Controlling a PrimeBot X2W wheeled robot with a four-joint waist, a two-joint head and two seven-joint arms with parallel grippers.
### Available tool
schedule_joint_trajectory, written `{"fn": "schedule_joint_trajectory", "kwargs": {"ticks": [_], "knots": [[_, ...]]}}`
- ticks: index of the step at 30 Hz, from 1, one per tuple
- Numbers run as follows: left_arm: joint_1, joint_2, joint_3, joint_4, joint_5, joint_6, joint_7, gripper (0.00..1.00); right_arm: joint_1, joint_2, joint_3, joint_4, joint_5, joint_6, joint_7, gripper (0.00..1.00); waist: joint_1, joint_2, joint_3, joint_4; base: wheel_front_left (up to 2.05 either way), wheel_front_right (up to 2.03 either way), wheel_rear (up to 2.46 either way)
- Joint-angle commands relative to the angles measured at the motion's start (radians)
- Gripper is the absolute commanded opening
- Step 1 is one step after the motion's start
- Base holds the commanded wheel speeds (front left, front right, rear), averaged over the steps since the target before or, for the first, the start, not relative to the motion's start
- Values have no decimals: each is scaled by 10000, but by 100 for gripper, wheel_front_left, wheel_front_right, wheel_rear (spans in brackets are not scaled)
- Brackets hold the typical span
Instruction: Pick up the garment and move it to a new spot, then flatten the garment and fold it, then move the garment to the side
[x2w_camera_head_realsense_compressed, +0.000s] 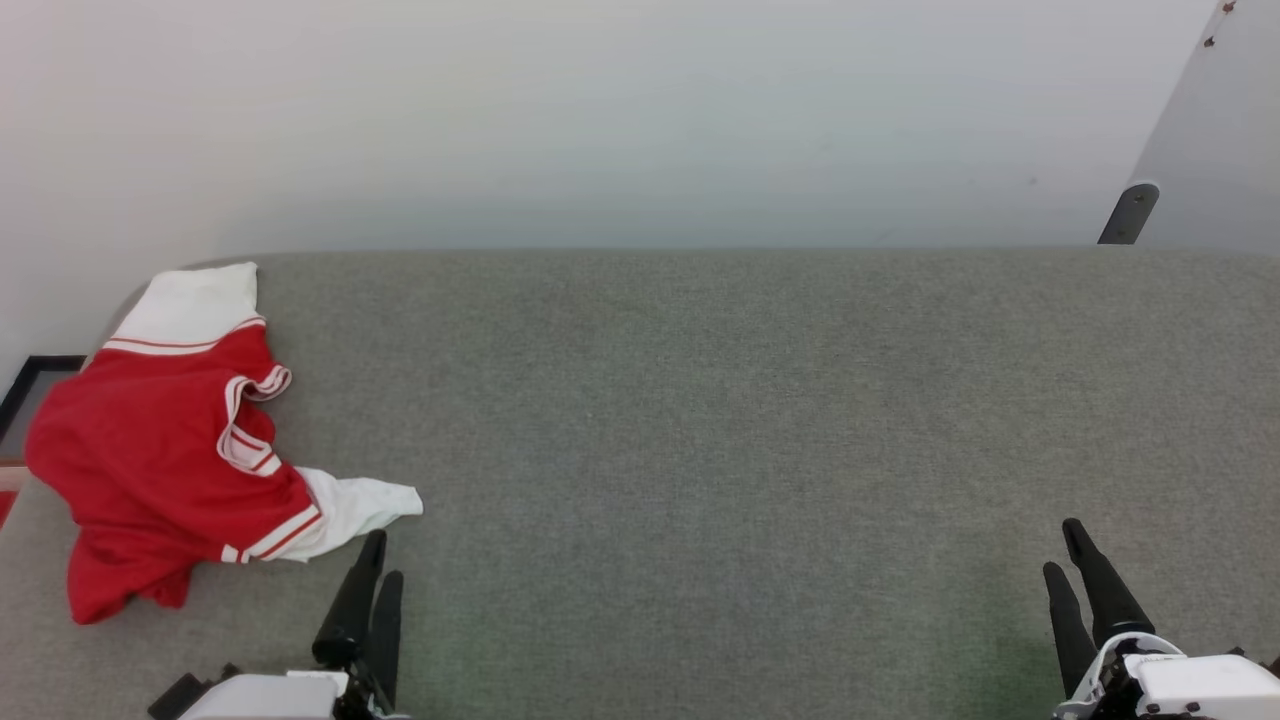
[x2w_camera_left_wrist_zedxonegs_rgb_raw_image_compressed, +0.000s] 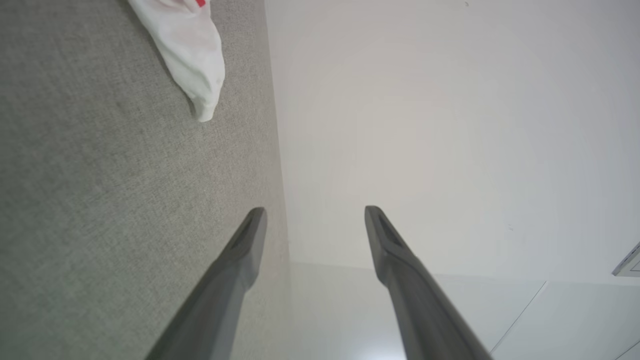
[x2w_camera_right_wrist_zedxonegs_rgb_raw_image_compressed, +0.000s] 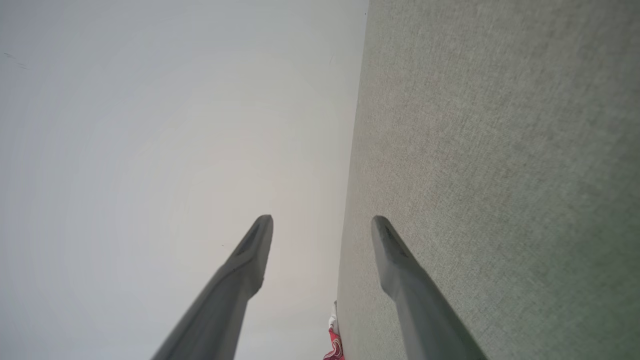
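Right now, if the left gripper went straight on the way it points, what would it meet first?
Probably the back wall: the left gripper aims low over the table, with the garment off to one side. Depth is unclear.

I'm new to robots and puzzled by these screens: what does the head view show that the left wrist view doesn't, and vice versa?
Head view adds the red body and striped collar of the garment, bunched at the left end of the table, plus the right gripper. Left wrist view adds a close look along the left gripper, its fingers standing apart and holding nothing. Both share the white sleeve, the grey table and the left gripper.
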Motion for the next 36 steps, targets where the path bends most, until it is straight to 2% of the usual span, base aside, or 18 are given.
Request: {"fn": "schedule_joint_trajectory", "kwargs": {"ticks": [1,19,28,36], "knots": [[-93,49,-71,-363,78,-16,-65,100,-289,-36,175,-246,-117,1,-112,100,0,0,-4,-2,0,0,0],[262,360,-396,-1073,1093,42,-713,100,-604,-341,1114,-225,-1404,2,-861,100,0,0,-42,-14,0,0,0],[410,718,-650,-1324,2425,225,-1260,100,-862,-492,1516,66,-2928,3,-1290,100,0,0,-70,-23,0,0,0],[508,1022,-859,-1503,3875,410,-1666,100,-1067,-511,1587,344,-4730,4,-1600,100,0,0,-101,-32,0,0,0]]}}
